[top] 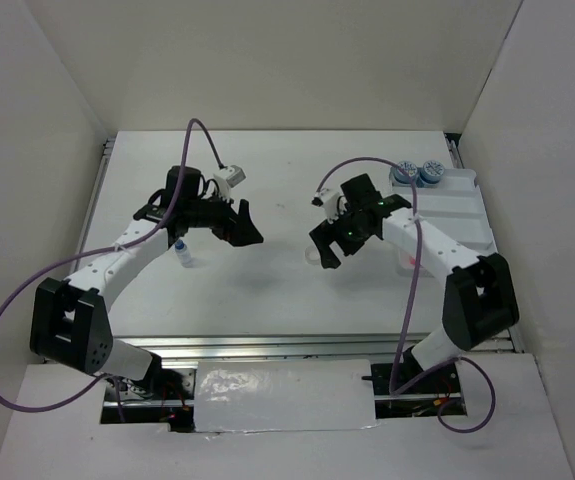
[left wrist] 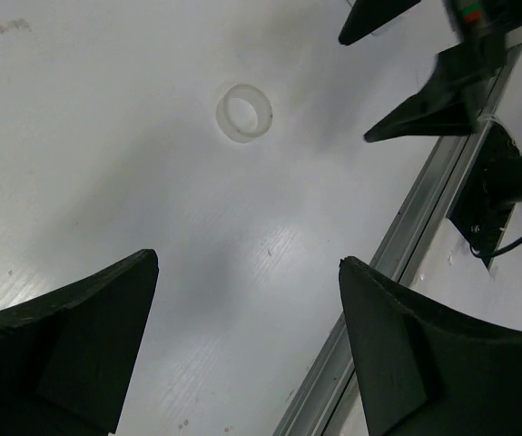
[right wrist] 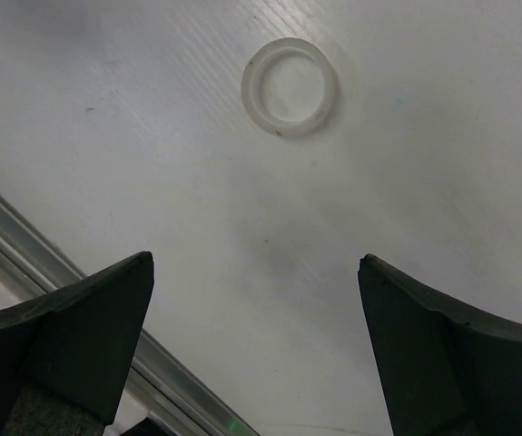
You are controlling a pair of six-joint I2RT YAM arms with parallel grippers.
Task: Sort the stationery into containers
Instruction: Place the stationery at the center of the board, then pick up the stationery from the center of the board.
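Observation:
The translucent white ring (right wrist: 290,86) lies flat on the table, ahead of my open, empty right gripper (right wrist: 256,259). It also shows in the left wrist view (left wrist: 244,113), far ahead of my open, empty left gripper (left wrist: 247,263). In the top view the right gripper (top: 320,248) hovers right next to the ring (top: 310,259), and the left gripper (top: 249,225) is further left. The blue-capped white bottle (top: 182,252) stands under the left arm. Two blue pots (top: 404,173) (top: 430,172) sit in the far end of the white tray (top: 462,210). A pink tube (top: 405,263) shows faintly beside the right arm.
White walls close in the table on the left, back and right. A metal rail runs along the table's near edge (left wrist: 406,227) (right wrist: 61,245). The right gripper's black fingers (left wrist: 424,104) show at the top right of the left wrist view.

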